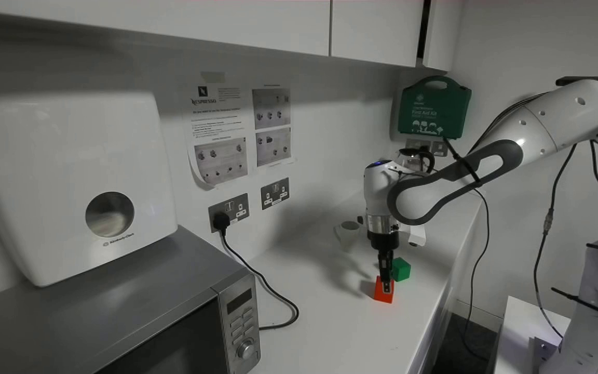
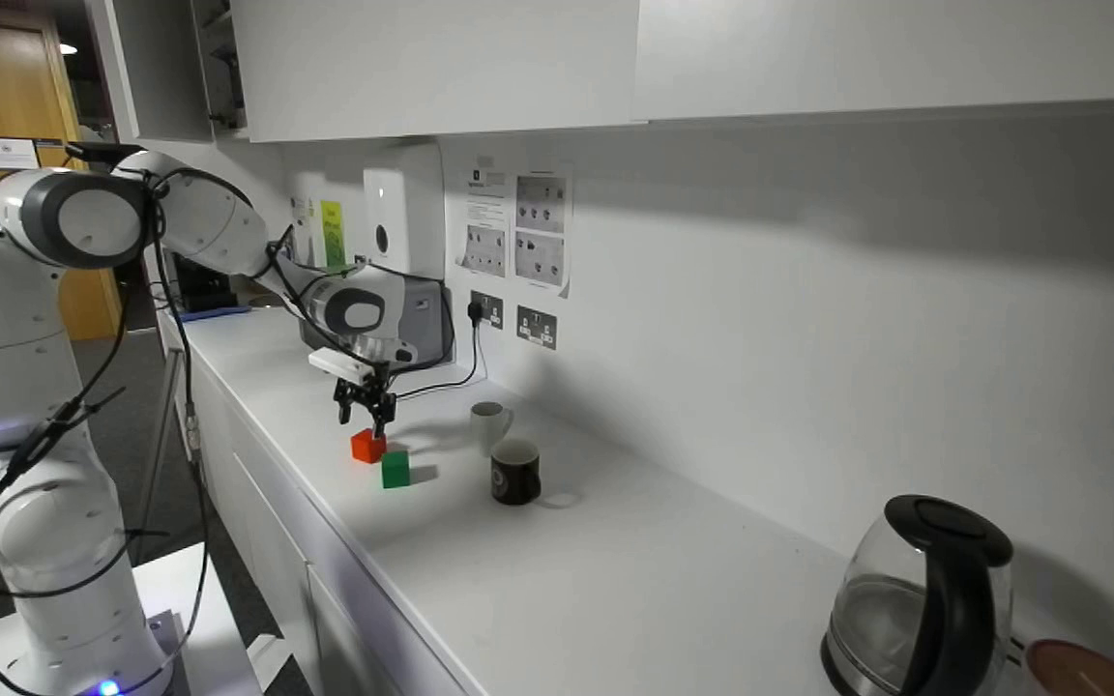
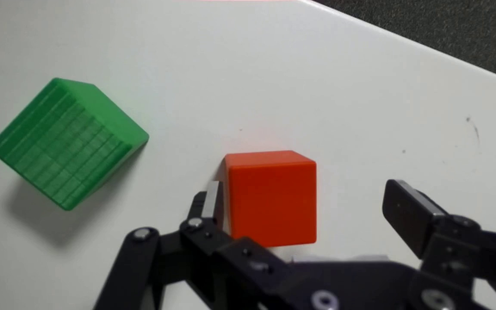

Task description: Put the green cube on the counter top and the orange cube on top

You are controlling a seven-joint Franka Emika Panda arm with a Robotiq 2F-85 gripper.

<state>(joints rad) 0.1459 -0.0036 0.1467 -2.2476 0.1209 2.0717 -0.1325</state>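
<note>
Jaws apart, smooth-faced bright orange cube [image 3: 273,200]

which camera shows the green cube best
The wrist view: there the green cube looks large and whole, with the fine lines on the face turned to the camera readable. Both exterior views show it only small, on the counter top near the orange cube, with no such lines to make out.
</note>
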